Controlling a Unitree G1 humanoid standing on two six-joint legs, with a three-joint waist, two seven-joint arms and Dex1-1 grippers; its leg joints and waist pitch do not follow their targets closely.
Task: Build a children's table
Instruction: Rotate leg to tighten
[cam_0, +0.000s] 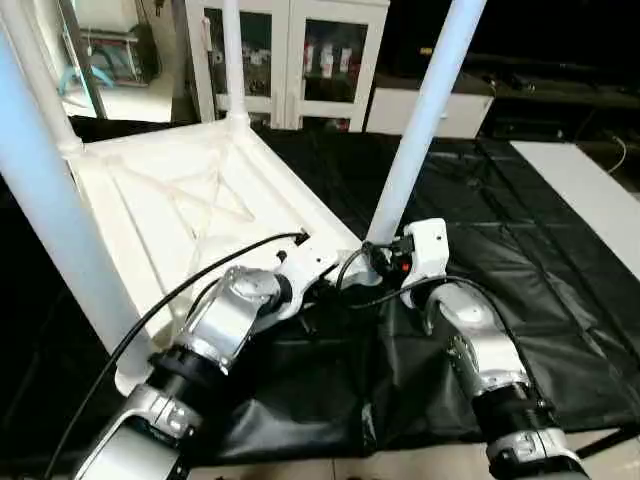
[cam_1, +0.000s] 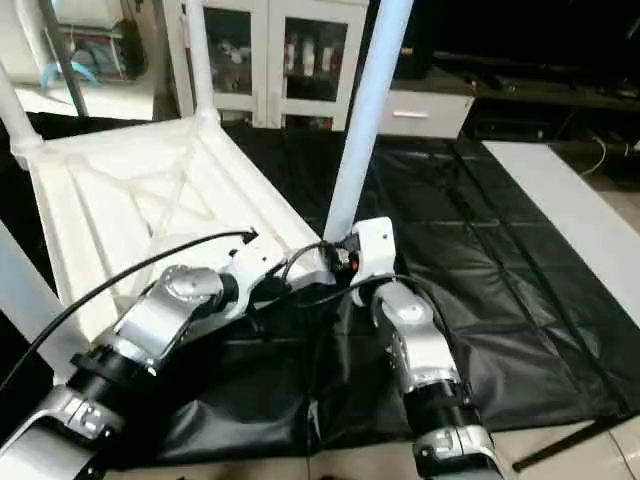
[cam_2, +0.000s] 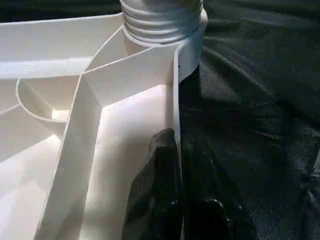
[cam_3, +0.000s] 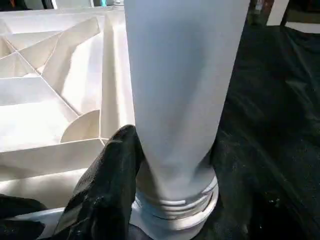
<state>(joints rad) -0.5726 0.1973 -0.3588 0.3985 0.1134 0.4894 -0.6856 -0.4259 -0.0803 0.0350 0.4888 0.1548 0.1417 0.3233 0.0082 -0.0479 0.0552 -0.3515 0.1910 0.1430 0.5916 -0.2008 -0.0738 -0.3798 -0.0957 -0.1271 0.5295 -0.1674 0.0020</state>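
Left wrist view: left pincer (cam_2: 177, 165) pinches tabletop rim (cam_2: 176, 115); right wrist view: right pincer (cam_3: 150, 165) clasps leg (cam_3: 180, 100).

- The white plastic rectangular table top (cam_0: 180, 215) is laid upside down on the black crinkled floor sheet (cam_0: 500, 250), on the left side.
- Four long white tube legs are stood up in its corner sockets.
- The near right leg (cam_0: 420, 120) is found between the right gripper's fingers.
- The left gripper (cam_2: 172, 195) is placed on the top's near rim, beside that leg's socket.
- A white glass-door cabinet (cam_0: 290, 60) is seen behind the sheet.
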